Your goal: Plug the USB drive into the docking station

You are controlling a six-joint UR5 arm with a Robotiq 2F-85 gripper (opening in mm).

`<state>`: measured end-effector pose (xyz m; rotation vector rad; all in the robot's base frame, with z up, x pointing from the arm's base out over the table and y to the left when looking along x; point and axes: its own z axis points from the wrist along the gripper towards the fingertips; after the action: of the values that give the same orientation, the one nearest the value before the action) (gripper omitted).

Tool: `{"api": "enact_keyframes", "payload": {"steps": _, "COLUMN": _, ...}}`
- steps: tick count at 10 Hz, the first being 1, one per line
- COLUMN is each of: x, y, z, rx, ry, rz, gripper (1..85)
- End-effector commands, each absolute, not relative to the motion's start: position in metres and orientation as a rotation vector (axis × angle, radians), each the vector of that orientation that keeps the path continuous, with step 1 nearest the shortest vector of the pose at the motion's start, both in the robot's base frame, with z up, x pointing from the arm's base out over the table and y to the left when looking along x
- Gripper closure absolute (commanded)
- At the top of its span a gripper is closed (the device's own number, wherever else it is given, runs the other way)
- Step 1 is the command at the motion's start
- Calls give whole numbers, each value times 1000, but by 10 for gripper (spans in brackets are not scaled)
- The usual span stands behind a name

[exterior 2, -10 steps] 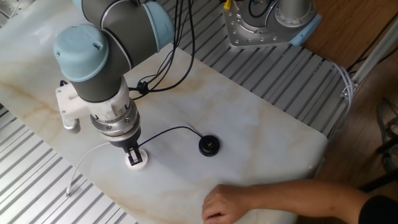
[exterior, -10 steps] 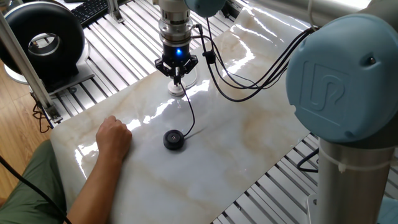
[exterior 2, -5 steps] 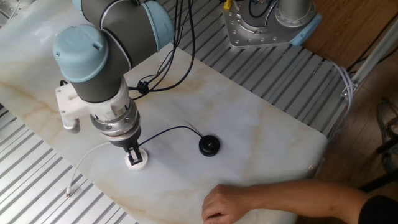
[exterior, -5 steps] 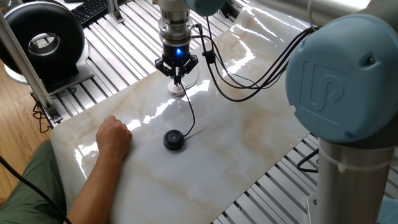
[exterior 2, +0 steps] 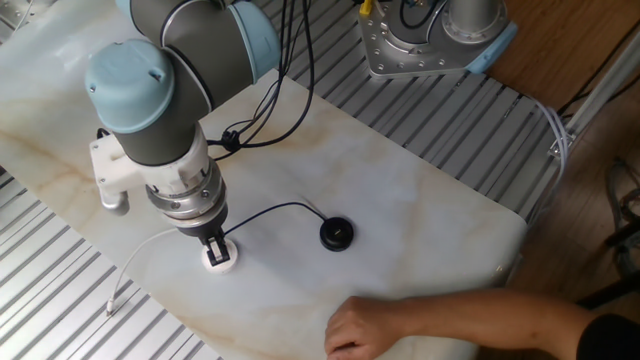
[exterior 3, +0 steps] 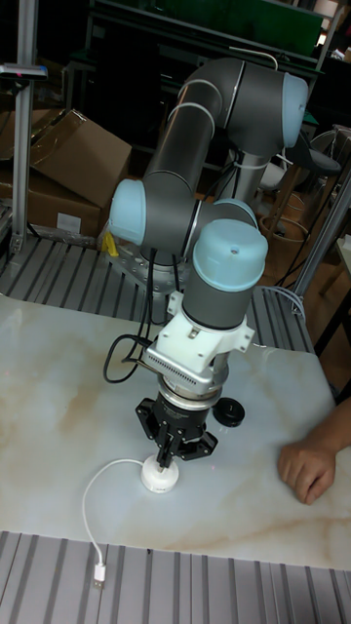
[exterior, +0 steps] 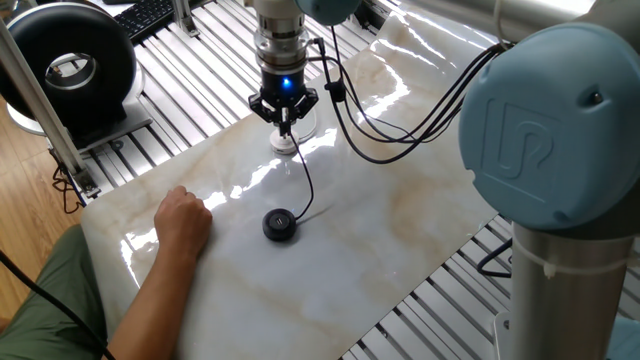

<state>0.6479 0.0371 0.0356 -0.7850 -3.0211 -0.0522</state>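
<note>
My gripper (exterior: 286,127) points straight down over the docking station (exterior: 287,144), a small white disc near the far edge of the marble table. Its fingers are shut on the USB drive, whose plug is mostly hidden between them, just above or touching the disc. The drive's thin black cable (exterior: 306,180) runs to a flat round black puck (exterior: 279,224). From the other side, the gripper (exterior 2: 213,249) stands over the disc (exterior 2: 221,263), with the puck (exterior 2: 336,234) to its right. In the tall view the gripper (exterior 3: 168,449) hovers at the disc (exterior 3: 160,476).
A person's hand (exterior: 185,222) rests on the table near the puck, also seen as the hand (exterior 2: 368,326). The disc's white cord (exterior 3: 93,507) trails to the table edge. A round black device (exterior: 70,62) stands off the table. Slatted metal surrounds the marble top (exterior: 400,210).
</note>
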Motion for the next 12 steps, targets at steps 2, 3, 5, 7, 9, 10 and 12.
{"api": "enact_keyframes", "payload": {"steps": 2, "x": 650, "y": 40, "z": 35, "rx": -790, "ry": -3022, "rz": -70, "gripper": 843}}
{"api": "enact_keyframes", "payload": {"steps": 3, "x": 651, "y": 39, "z": 34, "rx": -784, "ry": -3026, "rz": -66, "gripper": 843}}
{"api": "enact_keyframes", "payload": {"steps": 5, "x": 651, "y": 39, "z": 32, "rx": -782, "ry": -3027, "rz": -66, "gripper": 843}}
{"api": "enact_keyframes", "payload": {"steps": 7, "x": 652, "y": 38, "z": 31, "rx": -773, "ry": -3032, "rz": -67, "gripper": 843}}
{"api": "enact_keyframes", "payload": {"steps": 9, "x": 652, "y": 39, "z": 32, "rx": -773, "ry": -3030, "rz": -77, "gripper": 843}}
{"api": "enact_keyframes", "payload": {"steps": 10, "x": 652, "y": 39, "z": 33, "rx": -770, "ry": -3030, "rz": -81, "gripper": 843}}
{"api": "enact_keyframes", "payload": {"steps": 12, "x": 657, "y": 38, "z": 24, "rx": -773, "ry": -3049, "rz": -79, "gripper": 843}}
